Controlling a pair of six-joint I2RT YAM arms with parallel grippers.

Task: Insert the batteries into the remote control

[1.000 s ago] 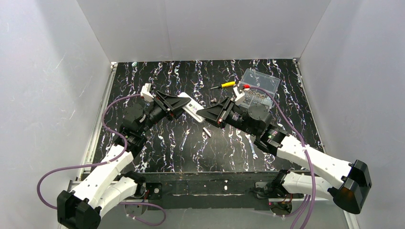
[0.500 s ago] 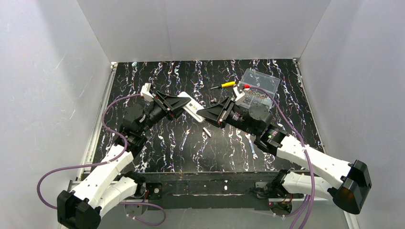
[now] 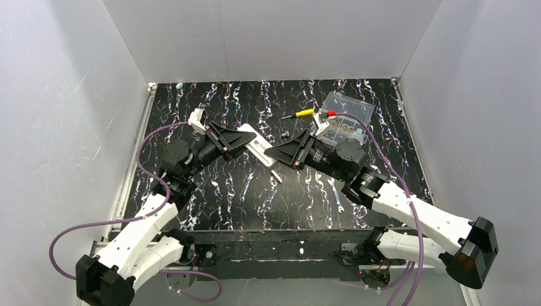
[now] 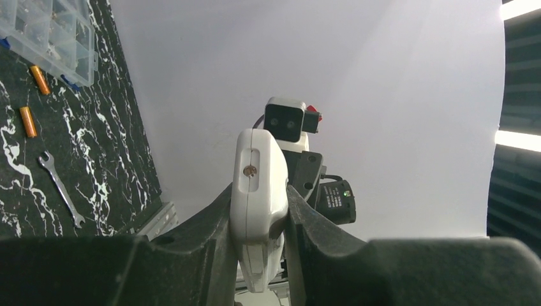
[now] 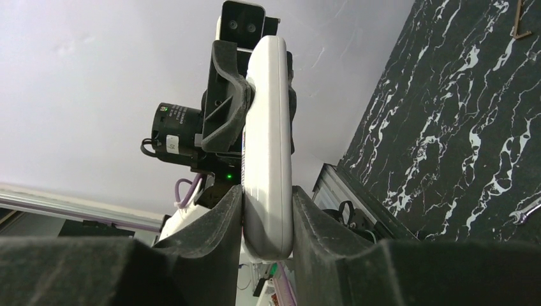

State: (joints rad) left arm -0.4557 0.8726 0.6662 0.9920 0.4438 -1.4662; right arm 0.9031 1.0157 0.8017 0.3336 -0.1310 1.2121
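Remote control (image 3: 258, 144) held above the table (image 3: 255, 204), as I view it: left jaws and right jaws both clamped on its opposite ends.

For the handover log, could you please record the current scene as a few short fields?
Remote: held between both tools
Left tool: shut on one end of the remote
Right tool: shut on the other end
Batteries: two, lying on the table near the clear box, not loaded
Other items: wrench and screwdriver on the table
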